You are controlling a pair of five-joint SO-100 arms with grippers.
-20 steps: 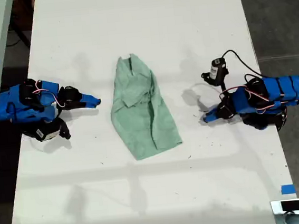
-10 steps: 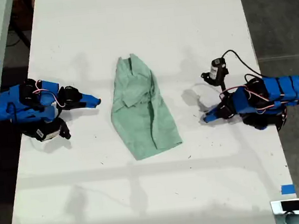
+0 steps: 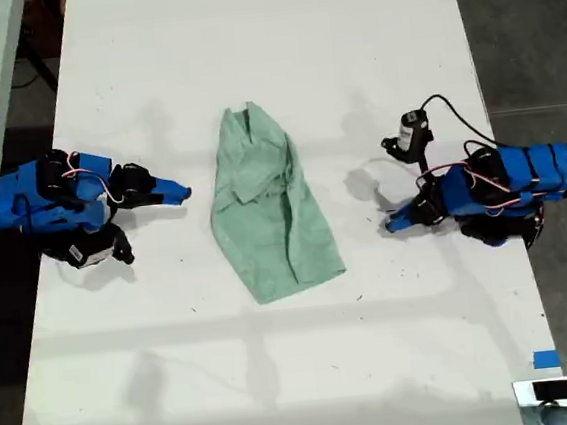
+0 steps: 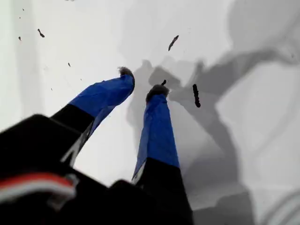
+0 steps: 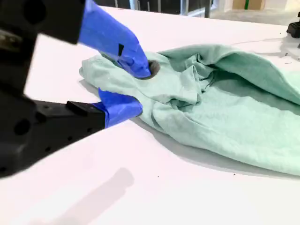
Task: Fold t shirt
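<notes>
The t shirt (image 3: 268,209) lies crumpled lengthwise in the middle of the white table, pale mint green, narrow end toward the exterior view's top. At the exterior view's left, my second gripper (image 3: 183,192) points at the shirt from a short gap away. Its wrist view shows the blue fingers a little apart with nothing between them, just short of the t shirt (image 5: 225,108). At the exterior view's right, my first gripper (image 3: 393,226) points down at bare table. Its blue fingertips (image 4: 125,75) show a narrow gap, holding nothing.
A small black device on a cable (image 3: 411,132) lies on the table beside the first arm. Blue tape marks (image 3: 546,359) sit near the table's edge at the exterior view's lower right. Dark floor borders the table (image 3: 246,35) on both sides.
</notes>
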